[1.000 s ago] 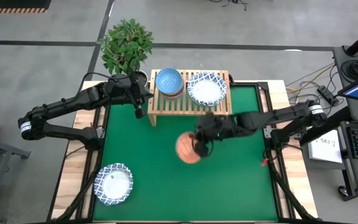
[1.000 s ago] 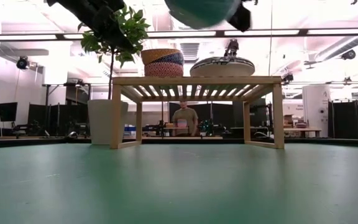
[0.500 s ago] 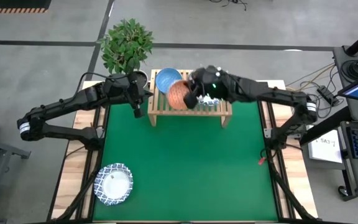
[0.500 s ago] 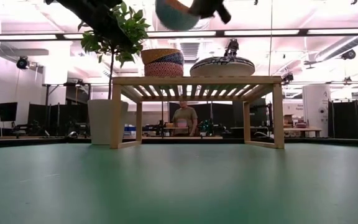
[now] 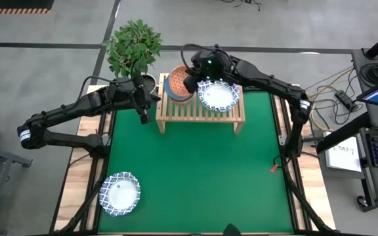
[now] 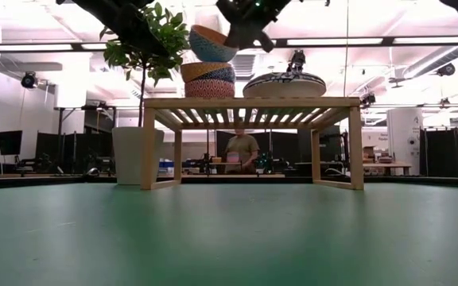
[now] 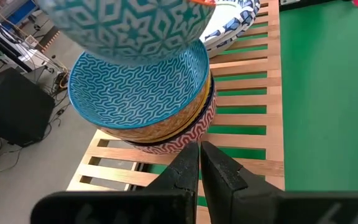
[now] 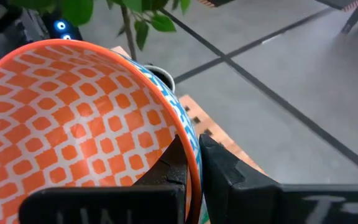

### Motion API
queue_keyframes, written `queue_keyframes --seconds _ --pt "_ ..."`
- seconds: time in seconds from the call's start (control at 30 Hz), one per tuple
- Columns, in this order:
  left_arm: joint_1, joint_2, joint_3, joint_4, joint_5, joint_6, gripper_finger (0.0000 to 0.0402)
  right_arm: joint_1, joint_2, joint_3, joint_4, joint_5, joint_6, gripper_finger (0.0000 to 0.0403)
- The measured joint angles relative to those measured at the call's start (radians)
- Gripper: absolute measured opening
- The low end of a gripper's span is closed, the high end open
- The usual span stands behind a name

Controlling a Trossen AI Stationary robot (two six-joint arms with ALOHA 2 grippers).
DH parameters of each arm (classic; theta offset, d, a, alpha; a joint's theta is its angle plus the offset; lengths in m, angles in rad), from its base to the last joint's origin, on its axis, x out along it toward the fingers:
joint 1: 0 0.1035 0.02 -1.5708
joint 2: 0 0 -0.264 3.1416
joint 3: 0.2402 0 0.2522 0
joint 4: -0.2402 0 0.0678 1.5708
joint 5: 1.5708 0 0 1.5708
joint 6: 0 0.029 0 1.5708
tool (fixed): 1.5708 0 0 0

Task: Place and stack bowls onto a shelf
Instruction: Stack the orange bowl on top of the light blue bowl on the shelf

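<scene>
The right end effector [image 5: 190, 82] is clenched on the rim of an orange-patterned bowl [image 5: 179, 78], one finger inside and one outside, as the right wrist view shows [image 8: 73, 137]. It holds that bowl tilted in the air just above the stack of small bowls [image 6: 209, 79] standing on the left half of the shelf [image 5: 201, 113]; in the low view the held bowl [image 6: 211, 44] sits apart from the stack, its teal patterned underside facing down. The top bowl of the stack is light blue inside [image 7: 138, 87], with a yellow-orange one and a red-patterned one under it.

On the right half of the shelf lie wide white bowls with blue-patterned rims [image 5: 218, 94]. Another wide white bowl [image 5: 119, 194] rests on the green desk [image 5: 202, 177] near its front left corner, well apart from the shelf.

The left end effector [image 5: 145, 117] hangs just beside the shelf's left end, its fingers [image 7: 182, 171] pressed together with nothing between them. A potted plant [image 5: 134, 47] stands behind the shelf's left corner. A person [image 6: 242, 151] shows in the room beyond, seen under the shelf.
</scene>
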Motion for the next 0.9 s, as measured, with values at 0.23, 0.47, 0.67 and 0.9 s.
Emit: queue_keyframes --seconds 0.23,0.47,0.67,0.9 --pt "0.000 0.000 0.000 0.000 0.000 0.000 0.0000 -0.002 0.058 0.069 -0.012 0.006 -0.019 0.0027" --pt "0.000 0.000 0.000 -0.005 0.000 0.000 0.0000 -0.007 0.059 0.067 -0.013 0.009 -0.023 0.0026" --pt "0.000 0.001 0.000 0.002 0.000 -0.001 0.0000 -0.007 0.059 0.065 -0.011 0.010 -0.021 0.0027" --pt "0.000 0.001 0.000 0.015 0.000 -0.003 0.0000 -0.007 0.059 0.063 -0.012 0.011 -0.021 0.0028"
